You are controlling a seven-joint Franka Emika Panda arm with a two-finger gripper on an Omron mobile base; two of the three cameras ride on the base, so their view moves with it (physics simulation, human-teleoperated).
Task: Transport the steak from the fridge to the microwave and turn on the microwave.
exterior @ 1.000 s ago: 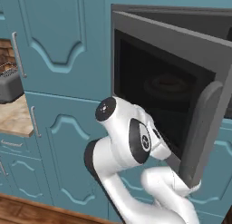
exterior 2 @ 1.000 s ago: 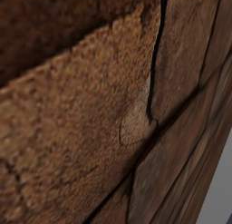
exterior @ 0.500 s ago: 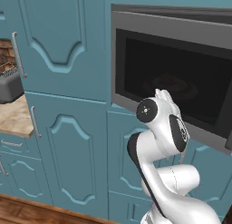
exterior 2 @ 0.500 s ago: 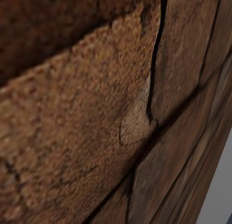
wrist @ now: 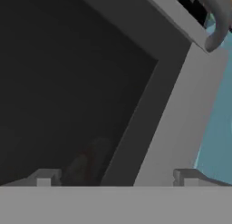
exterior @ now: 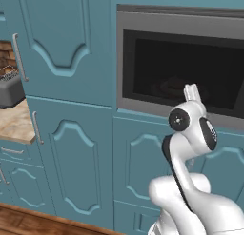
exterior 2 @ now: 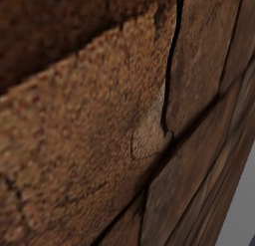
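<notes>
The microwave (exterior: 181, 70) is a grey built-in box set in the teal cupboards, and its dark glass door (exterior: 186, 72) stands shut. My gripper (exterior: 192, 92) points up just in front of the door's lower edge, open and holding nothing. In the hand view my gripper (wrist: 117, 177) faces the dark glass (wrist: 68, 82) and the grey door frame (wrist: 167, 119), with the curved bar handle (wrist: 218, 19) at the upper right. A dim reddish lump (wrist: 88, 162) that looks like the steak shows through the glass. The fridge is out of view.
Teal cupboard doors (exterior: 62, 53) fill the wall left of and below the microwave. A silver toaster (exterior: 9, 89) sits on a beige counter (exterior: 14, 127) at the far left. Wooden floor (exterior: 28, 222) lies below. A brown brick wall (exterior 2: 99, 115) stands close before the right base camera.
The microwave door has swung from partly open to shut. My arm has moved right and up with it, and the gripper now points at the door's lower edge.
</notes>
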